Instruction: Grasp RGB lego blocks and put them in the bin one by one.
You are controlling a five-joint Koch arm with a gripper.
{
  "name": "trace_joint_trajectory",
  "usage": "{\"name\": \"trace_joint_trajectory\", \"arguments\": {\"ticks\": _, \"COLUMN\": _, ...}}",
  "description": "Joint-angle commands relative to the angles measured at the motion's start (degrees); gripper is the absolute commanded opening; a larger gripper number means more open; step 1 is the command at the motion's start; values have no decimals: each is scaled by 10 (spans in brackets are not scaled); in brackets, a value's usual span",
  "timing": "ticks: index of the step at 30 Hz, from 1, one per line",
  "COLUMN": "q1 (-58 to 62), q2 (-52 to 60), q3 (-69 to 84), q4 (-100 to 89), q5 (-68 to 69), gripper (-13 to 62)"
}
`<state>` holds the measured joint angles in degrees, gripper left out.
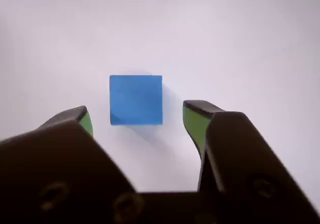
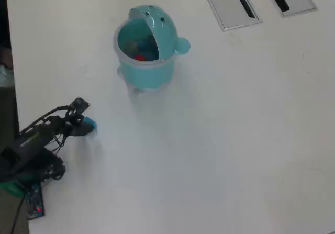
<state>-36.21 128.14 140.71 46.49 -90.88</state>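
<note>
One block at least looks binned: something red [image 2: 140, 57] sits inside the bin [image 2: 149, 69], lid flipped up; a duller shape beside it may be the yellow-green one, too blurred to confirm. Blue block [image 1: 136, 99] remains, lying on the white worktop [image 2: 235, 140] well apart from the bin. Jaws [image 1: 137, 118] part open, straddling it from just short, not touching. Overhead, the arm [image 2: 36, 137] hides most of the block; fingertip contact unreadable there.

In the overhead view the hand [image 2: 89, 125] covers most of the light blue block [image 2: 91, 122], leaving a sliver. Inside the bin [image 2: 149, 74], the red block [image 2: 140, 57] shows partly; another shape beside it is too blurred to identify. The arm's base runs off the left edge.
</note>
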Motion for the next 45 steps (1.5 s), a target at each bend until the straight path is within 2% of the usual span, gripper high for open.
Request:
{"name": "trace_joint_trajectory", "arguments": {"ticks": 1, "q1": -18, "q2": 12, "q3": -11, "q4": -40, "q5": 25, "gripper": 339}}
{"name": "trace_joint_trajectory", "arguments": {"ticks": 33, "q1": -19, "q2": -80, "q3": 76, "q4": -229, "q5": 25, "gripper": 335}}
{"name": "trace_joint_trajectory", "arguments": {"ticks": 42, "q1": -16, "q2": -91, "q3": 95, "q4": -245, "q5": 41, "gripper": 272}}
{"name": "trace_joint_trajectory", "arguments": {"ticks": 45, "q1": -7, "q2": -93, "q3": 105, "q4": -262, "q5": 43, "gripper": 227}}
